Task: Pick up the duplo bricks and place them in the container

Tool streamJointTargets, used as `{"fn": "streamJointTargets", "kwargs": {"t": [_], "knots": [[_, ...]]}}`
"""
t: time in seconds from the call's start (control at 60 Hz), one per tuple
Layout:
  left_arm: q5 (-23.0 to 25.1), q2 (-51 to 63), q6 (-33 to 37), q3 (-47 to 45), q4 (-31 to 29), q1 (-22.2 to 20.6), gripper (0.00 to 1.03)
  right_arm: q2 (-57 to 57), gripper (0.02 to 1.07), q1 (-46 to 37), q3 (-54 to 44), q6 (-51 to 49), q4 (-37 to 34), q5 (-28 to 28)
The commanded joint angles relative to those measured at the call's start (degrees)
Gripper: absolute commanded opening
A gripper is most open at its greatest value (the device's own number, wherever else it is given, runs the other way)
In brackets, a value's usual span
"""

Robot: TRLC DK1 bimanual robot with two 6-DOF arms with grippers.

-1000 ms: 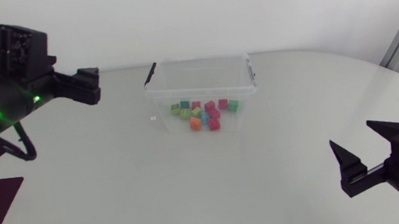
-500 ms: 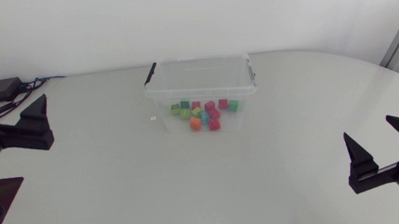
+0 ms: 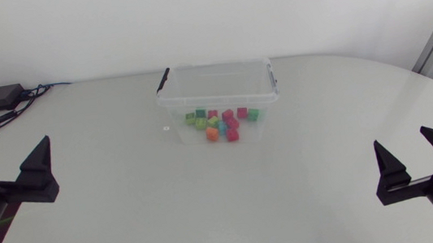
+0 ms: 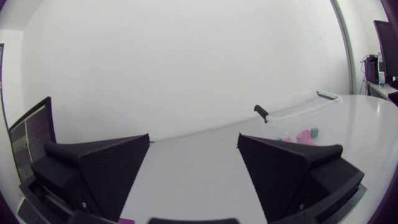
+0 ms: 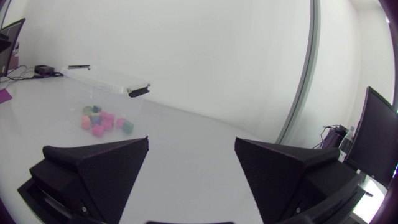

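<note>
Left gripper (image 3: 18, 137) hangs over the near left edge of the white table (image 3: 209, 196), its two wedge fingers spread wide with nothing between them. Right gripper (image 3: 401, 137) sits at the near right, likewise wide open and holding nothing. The clear plastic container (image 3: 218, 99) stands at the far middle of the table, well apart from both grippers. The duplo bricks (image 3: 221, 123), pink, green, orange and blue, lie clustered on its floor.
</note>
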Motion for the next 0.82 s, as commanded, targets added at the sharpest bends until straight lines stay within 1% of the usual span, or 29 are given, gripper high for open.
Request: {"fn": "streamJointTargets", "kwargs": {"t": [0.0, 0.517, 0.8], "knots": [[1.27, -2.77, -3.19, -3.05, -0.76, 1.10, 0.99, -0.22, 1.02, 0.65, -1.96, 3.33, 1.43, 0.49], [8.73, -17.93, -14.57, -14.56, -5.51, 5.99, 0.99, -0.03, 1.02, 2.10, -4.11, 14.15, 6.28, 1.75], [8.78, -18.02, -14.63, -14.63, -5.54, 6.02, 0.99, -0.03, 1.02, 2.11, -4.12, 14.22, 6.31, 1.76]]}}
